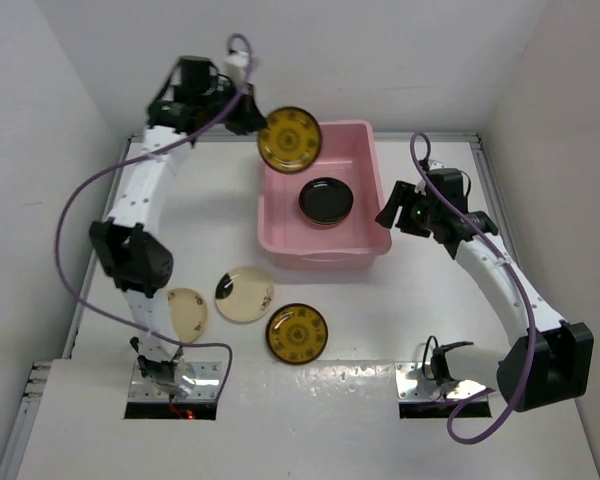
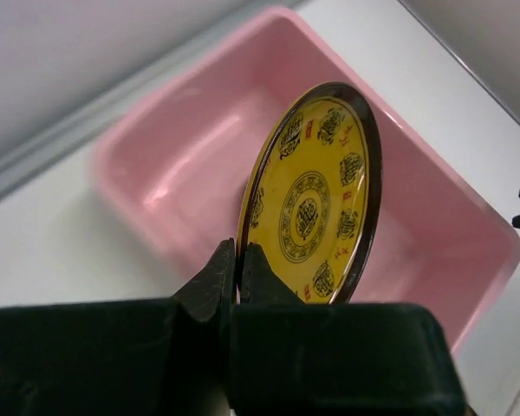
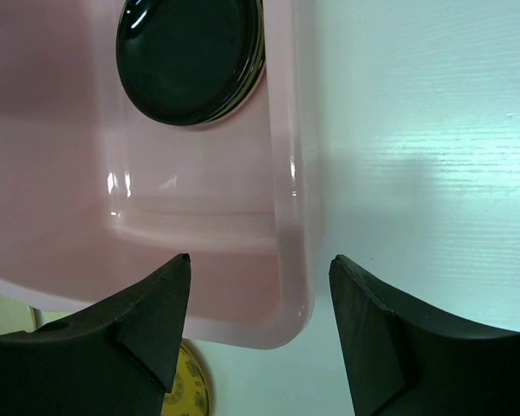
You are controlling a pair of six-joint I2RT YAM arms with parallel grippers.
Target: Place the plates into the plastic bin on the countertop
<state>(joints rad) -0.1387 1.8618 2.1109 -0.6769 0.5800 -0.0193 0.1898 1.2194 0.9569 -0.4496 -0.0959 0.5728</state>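
We are pinching the amber-yellow plate (image 2: 316, 199) by its rim in our left fingers (image 2: 210, 282), tilted on edge above the pink plastic bin (image 1: 320, 245). It is looking stiff, glossy and breakable, so rim grips suit. Our right fingers (image 3: 147, 321) are hanging wide open, empty, over the bin's wall.

White walls (image 1: 400, 50) enclose the white countertop (image 1: 400, 310); light even, soft.

Plain white walls (image 1: 380, 50) stand at the left, far and right. A pale rail (image 1: 435, 136) runs along the foot of the far wall, another down the left edge. Two dark slots (image 1: 145, 410) lie at the near edge.
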